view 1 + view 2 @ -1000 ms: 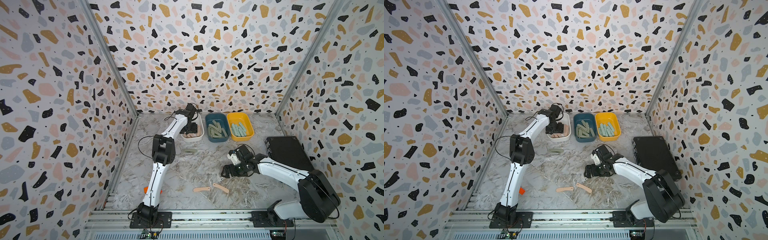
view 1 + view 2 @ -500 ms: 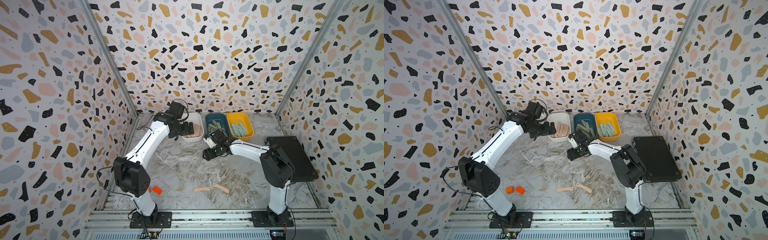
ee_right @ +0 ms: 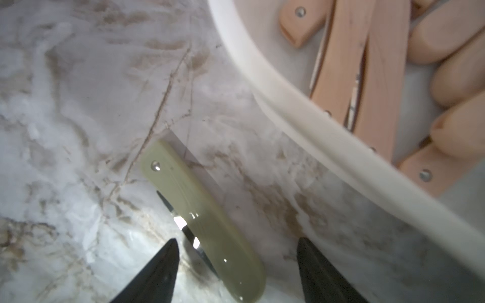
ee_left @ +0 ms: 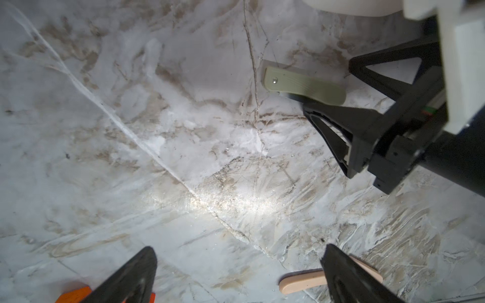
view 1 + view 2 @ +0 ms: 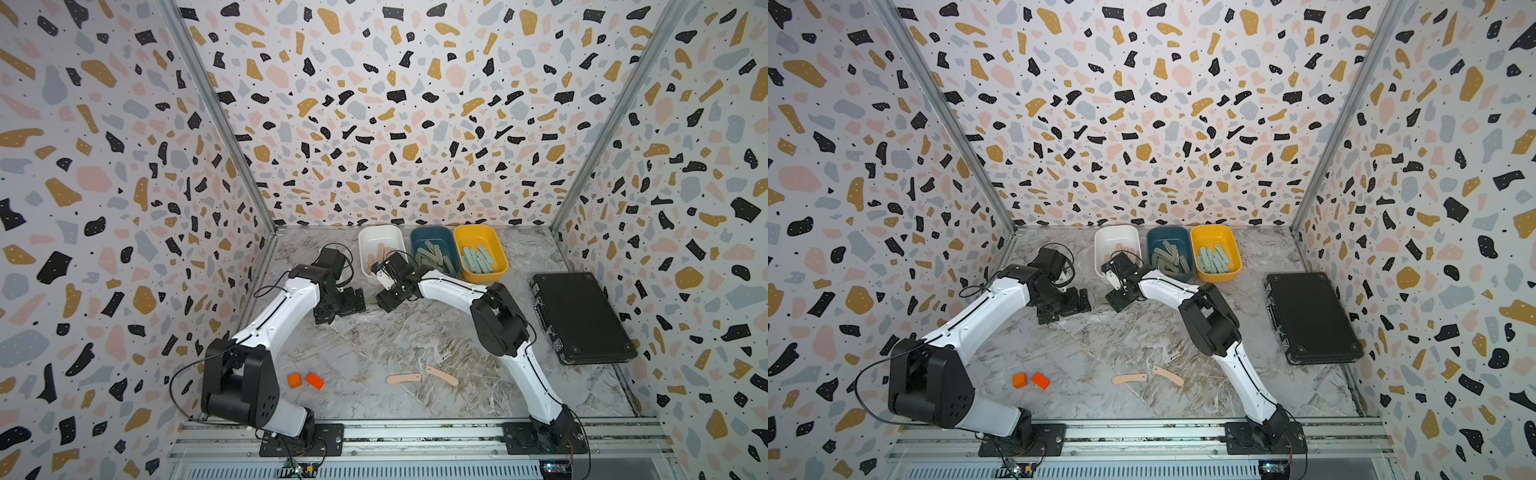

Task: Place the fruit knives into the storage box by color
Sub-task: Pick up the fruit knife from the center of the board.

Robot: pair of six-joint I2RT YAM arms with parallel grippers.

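Both arms have shifted a lot in the last second. The left gripper (image 5: 347,305) has backed away from the white bin (image 5: 374,239) and now hovers well above the marble table (image 5: 374,345), left of that bin's near end. The right gripper (image 5: 392,297) has swung from mid-table up to the near edge of the same bin.

Left jaws are spread wide with nothing between them, just bare marble in its wrist view. The right gripper (image 3: 237,241) is straddling a sage green knife (image 3: 202,223) that lies flat on the table just near of the white bin, not touching it. Its jaws are parted, one fingertip each side of the handle with a gap on both sides, so no clench on it. A thin strip of metal shows along one edge of that knife. It turns up in the left wrist view too, between the right gripper's fingers.

Rest of it: peach knives (image 5: 381,251) are in the white bin. Sage knives (image 5: 432,257) are in the blue bin (image 5: 430,237) next to the right, and mint knives (image 5: 478,259) are in the yellow bin (image 5: 486,276) furthest right. A loose peach knife (image 5: 403,378) and a second peach knife (image 5: 441,375) lie near the front middle, almost end to end. Orange blocks (image 5: 314,380) sit near-left by the left arm, and a closed black case (image 5: 582,316) is on the right.
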